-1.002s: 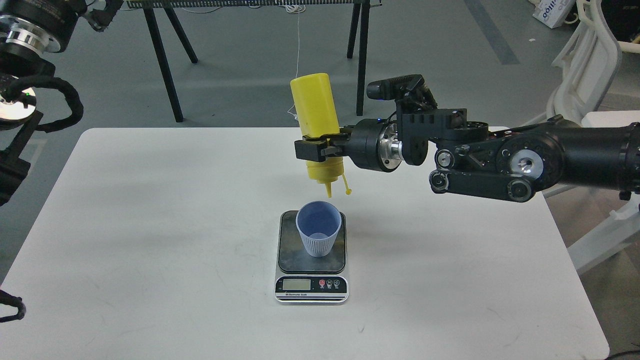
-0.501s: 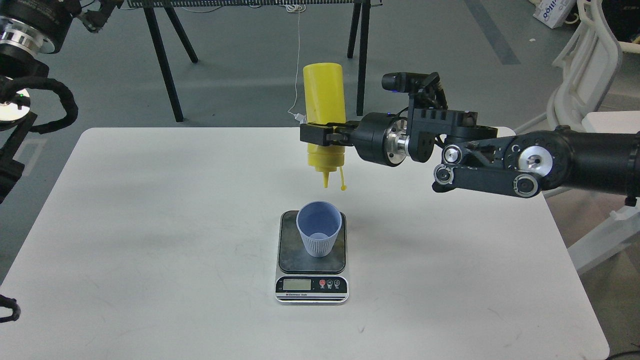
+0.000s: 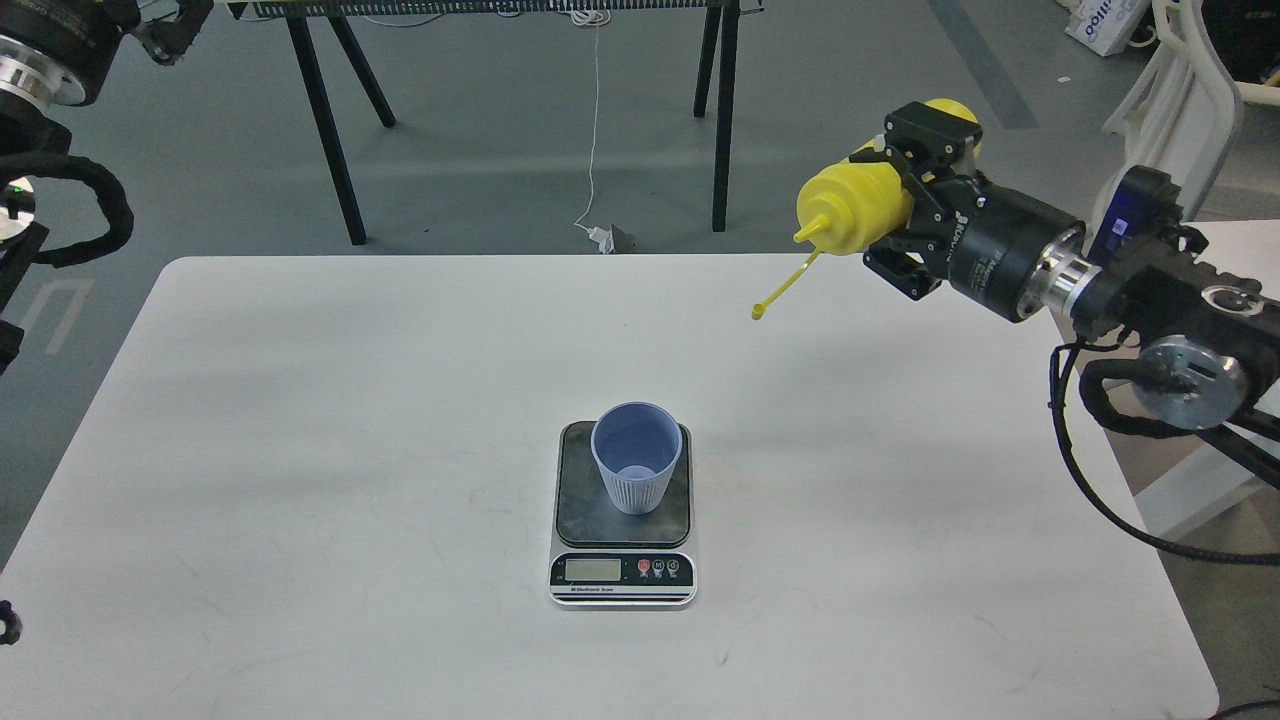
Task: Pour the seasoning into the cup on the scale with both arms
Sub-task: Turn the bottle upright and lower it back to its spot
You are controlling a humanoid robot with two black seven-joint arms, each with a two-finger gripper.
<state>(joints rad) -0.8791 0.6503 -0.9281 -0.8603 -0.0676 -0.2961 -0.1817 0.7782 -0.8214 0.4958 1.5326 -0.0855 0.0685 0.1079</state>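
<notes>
Desk (image 3: 300, 450): bare surface beneath the nozzle, at risk of drips.
Scale (image 3: 622, 540): centre, carrying the cup (image 3: 637, 470).
Right gripper (image 3: 915, 215): jaws clenched on the bottle (image 3: 855, 205), at 2 o'clock from the cup, tilted nozzle-left.
Cap (image 3: 760, 313): dangling open, so seasoning could spill.
Left gripper: only partly in view.

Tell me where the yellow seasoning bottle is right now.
In the head view the seasoning bottle is at upper right, held by the right hand above the table's far right edge, nozzle pointing left, well clear of the cup.
</notes>
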